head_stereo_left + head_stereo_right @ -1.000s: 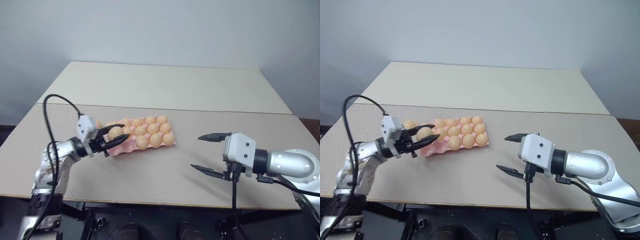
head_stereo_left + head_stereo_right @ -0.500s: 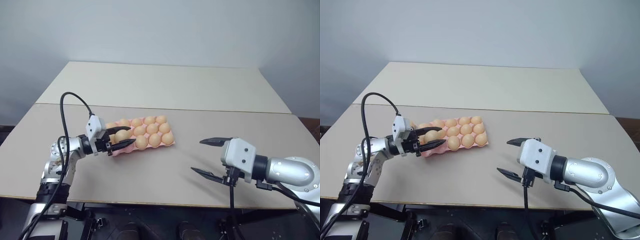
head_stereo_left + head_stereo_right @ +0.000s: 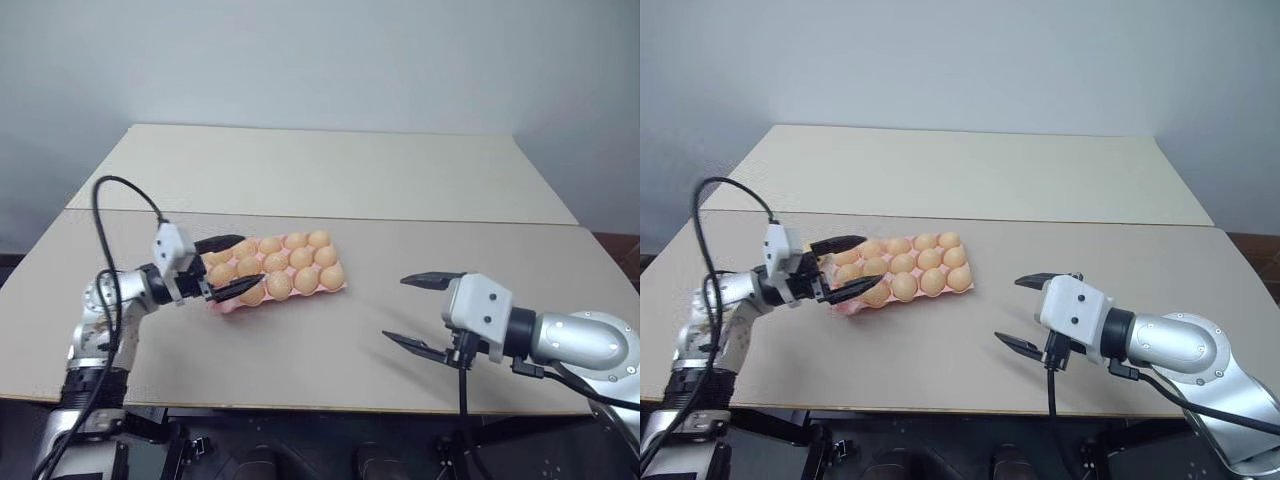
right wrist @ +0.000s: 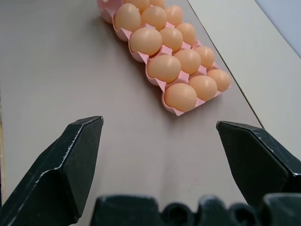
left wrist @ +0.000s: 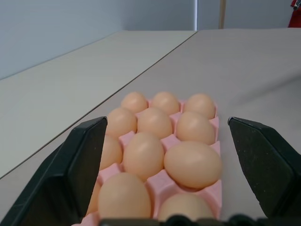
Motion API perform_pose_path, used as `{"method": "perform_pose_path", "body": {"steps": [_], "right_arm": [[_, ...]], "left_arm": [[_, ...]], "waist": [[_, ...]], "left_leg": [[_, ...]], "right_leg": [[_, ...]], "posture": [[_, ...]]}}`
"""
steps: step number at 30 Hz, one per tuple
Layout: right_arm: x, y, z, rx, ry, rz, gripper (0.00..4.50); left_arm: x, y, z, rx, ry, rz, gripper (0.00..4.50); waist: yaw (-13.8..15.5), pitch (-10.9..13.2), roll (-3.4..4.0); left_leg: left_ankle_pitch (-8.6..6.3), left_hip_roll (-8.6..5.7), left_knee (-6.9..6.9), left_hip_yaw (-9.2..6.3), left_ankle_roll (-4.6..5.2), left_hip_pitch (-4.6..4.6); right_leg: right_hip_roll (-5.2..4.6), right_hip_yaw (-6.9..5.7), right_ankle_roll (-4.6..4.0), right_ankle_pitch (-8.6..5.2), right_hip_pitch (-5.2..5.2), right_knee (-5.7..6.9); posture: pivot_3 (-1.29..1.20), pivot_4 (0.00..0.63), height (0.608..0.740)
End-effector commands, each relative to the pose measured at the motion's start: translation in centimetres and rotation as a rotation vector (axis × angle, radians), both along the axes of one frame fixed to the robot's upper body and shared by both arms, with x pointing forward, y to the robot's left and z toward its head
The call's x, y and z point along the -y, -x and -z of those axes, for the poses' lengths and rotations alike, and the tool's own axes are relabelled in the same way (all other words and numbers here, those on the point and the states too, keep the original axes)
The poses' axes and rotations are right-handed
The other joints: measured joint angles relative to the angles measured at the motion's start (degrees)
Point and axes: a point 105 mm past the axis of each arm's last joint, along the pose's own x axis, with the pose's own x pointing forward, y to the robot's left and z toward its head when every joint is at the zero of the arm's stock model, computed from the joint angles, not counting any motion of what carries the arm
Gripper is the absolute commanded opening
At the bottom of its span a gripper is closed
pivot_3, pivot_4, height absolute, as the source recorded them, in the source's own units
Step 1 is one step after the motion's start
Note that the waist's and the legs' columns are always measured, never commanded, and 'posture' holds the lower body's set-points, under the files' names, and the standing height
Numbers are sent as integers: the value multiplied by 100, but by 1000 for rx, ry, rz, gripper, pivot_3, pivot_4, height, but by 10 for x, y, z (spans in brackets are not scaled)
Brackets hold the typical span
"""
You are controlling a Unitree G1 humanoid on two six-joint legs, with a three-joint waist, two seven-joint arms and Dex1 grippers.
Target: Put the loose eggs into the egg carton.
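Pink moulded egg carton resting on the tan table, near the robot's left, short end facing the left gripper. Every visible cup occupied by eggs except the front left corner one; one loose egg seen on the tabletop just left of the carton, partly hidden behind the left gripper.

Left gripper: fingers spread wide, empty, straddling the carton's near end, tips beside the outermost eggs. Contact with the tray not discernible. Right gripper: fingers spread wide, empty, hovering well apart from the carton over bare table.

Handling, judged from appearance:
- Eggs: light, rigid-shelled, brittle, smooth and likely slippery between hard fingers. Grasp across the narrow waist, pads on opposite flanks, minimal squeeze. Avoid pinching at the pointed ends.
- Carton: thin, light, probably flexible; liable to slide or tip if nudged by a fingertip. Lift from beneath or leave undisturbed.

Clearances:
- Wide open surface on the right of the carton and beyond it, toward the seam joining the two table sections.
- Front table edge near both arms; keep eggs away from it, since rolling is likely on the flat top.
- Withdraw the left fingers straight back along the carton's length to avoid clipping the end eggs.
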Motion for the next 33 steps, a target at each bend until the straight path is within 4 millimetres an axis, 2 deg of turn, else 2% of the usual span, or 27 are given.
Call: {"method": "perform_pose_path", "body": {"steps": [1, 8, 12, 18, 21, 24, 27, 33], "right_arm": [[-1, 2, -11, 54, -1, -34, 4500], [-5, 1, -16, 53, -21, -95, 4500], [-11, 3, -15, 42, -27, -155, 4500], [-14, -5, -9, 15, -36, -207, 4500], [-13, -12, -10, 14, -19, -232, 4500], [-13, -20, -10, 18, -8, -252, 4500], [-13, -24, -11, 21, 4, -260, 4500], [-14, -23, -12, 18, 12, -274, 4500]], "left_arm": [[-20, 16, -12, 33, -39, -53, 4470], [-55, 55, -13, -5, -75, -182, 4470], [-64, 80, -16, -53, -77, -236, 4470], [-68, 104, -27, -26, -91, -322, 4470], [-74, 109, -24, -21, -77, -420, 4470], [-93, 105, -13, -74, -71, -618, 4470], [-102, 105, -6, -116, -35, -738, 4470], [-98, 103, -1, -125, -13, -765, 4470]], "waist": [[-8, 1, 1], [42, 1, 1], [37, 2, 1], [49, 2, 1], [43, 2, 1], [41, 2, 1], [36, 2, 0], [57, 2, 1]], "left_leg": [[0, 0, 0, 0, 0, 0], [0, 3, -2, 2, 0, 4], [-1, 5, -3, 4, 0, 3], [-1, 5, -3, 7, 0, 12], [-1, 5, -5, 8, 0, 13], [-1, 6, -8, 7, 0, 16], [-1, 6, -8, 7, 0, 18], [-2, 5, -8, 7, 0, 14]], "right_leg": [[0, 0, 0, 0, 0, -1], [-2, -2, 0, 0, 3, -3], [-3, -1, 0, 0, 2, -6], [-4, -1, -1, 0, 8, -4], [-4, 0, -1, 0, 7, -7], [-1, 0, -2, 0, 7, -5], [-1, 1, -2, 0, 9, -4], [-3, 0, -3, 1, 6, -5]], "posture": [[0, 150, 740], [0, 150, 740], [0, 150, 740], [0, 150, 740], [0, 150, 740], [0, 150, 740], [0, 150, 740], [0, 150, 740]]}}
